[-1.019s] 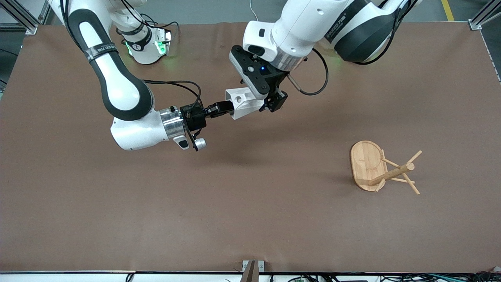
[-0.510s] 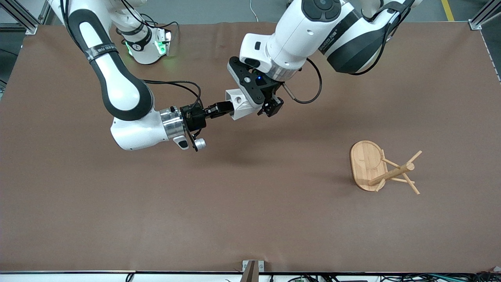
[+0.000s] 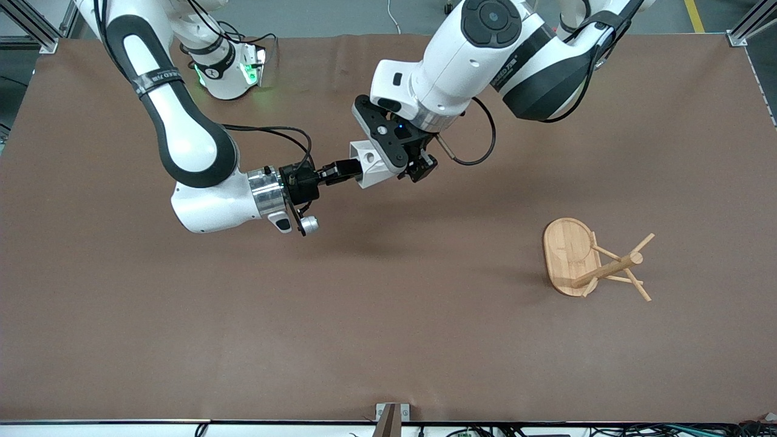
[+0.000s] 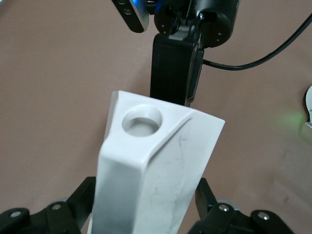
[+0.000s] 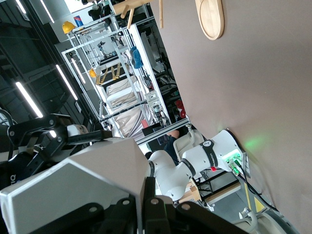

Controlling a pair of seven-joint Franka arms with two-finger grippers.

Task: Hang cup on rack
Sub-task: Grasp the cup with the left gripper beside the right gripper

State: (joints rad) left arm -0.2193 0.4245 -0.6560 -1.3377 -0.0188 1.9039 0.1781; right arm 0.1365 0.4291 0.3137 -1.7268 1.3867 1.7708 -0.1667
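The white faceted cup (image 3: 371,162) hangs level above the middle of the table, held by my right gripper alone. My right gripper (image 3: 349,168) is shut on the cup's thin wall (image 5: 73,190), its fingers (image 5: 145,195) pinched flat together. My left gripper (image 3: 394,164) comes down over the cup's body (image 4: 156,175), a black finger (image 4: 201,192) standing clear on each side. The tab's round hole (image 4: 142,122) faces the left wrist camera. The bamboo rack (image 3: 598,261) stands toward the left arm's end of the table, nearer to the front camera than the cup.
The brown table (image 3: 388,340) spreads wide around the rack. The rack's oval base (image 5: 210,18) shows in the right wrist view. The right arm's base (image 3: 227,70) glows green at the table's back edge.
The left gripper has come down a little over the cup and begun to close its fingers around the cup's sides. The right arm has held still.
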